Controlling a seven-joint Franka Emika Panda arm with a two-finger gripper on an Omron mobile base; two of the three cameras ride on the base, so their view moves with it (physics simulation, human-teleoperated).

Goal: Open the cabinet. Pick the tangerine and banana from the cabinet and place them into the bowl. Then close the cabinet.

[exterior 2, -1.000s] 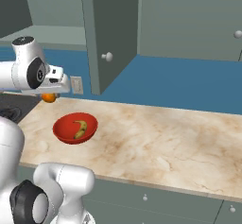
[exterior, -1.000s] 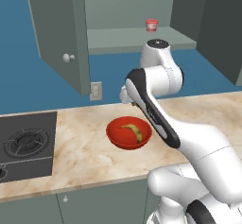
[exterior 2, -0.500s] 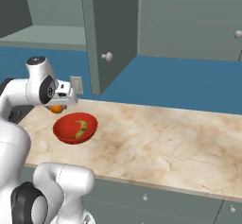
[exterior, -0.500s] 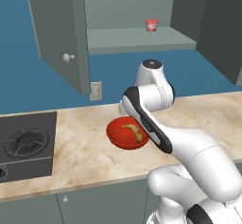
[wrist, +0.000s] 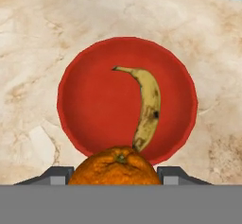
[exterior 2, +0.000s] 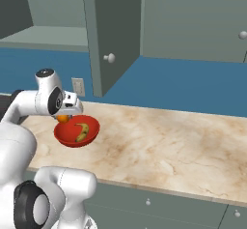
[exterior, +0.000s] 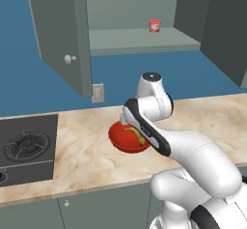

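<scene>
Left base view, hidden: gripper lost behind the arm's own link; bowl [exterior: 126,141] partly covered by that link, banana [exterior: 136,135] showing inside it.
Left base view, beyond: cabinet [exterior: 62,39] open, up and behind the hand; red-and-white cup [exterior: 155,25] on its shelf.
Left base view, change: arm lower than a second ago, wrist now down at the bowl rather than level with the cabinet shelf.
Right base view, gripper: gripper [exterior 2: 63,118] at the bowl's [exterior 2: 91,134] near-left rim, clenched on the tangerine [exterior 2: 62,118]; fingers themselves hard to make out.
Right base view, change: tangerine down from well above and left of the bowl to just over its rim; banana [exterior 2: 82,132] unmoved.
Hand view, grip: tangerine [wrist: 116,167] between the two finger tips, lower half hidden by the grey gripper body.
Hand view, ahead: bowl [wrist: 85,109] straight beyond the tangerine on the marble counter [wrist: 33,38], banana [wrist: 148,106] lying inside, its near end hidden behind the fruit.
</scene>
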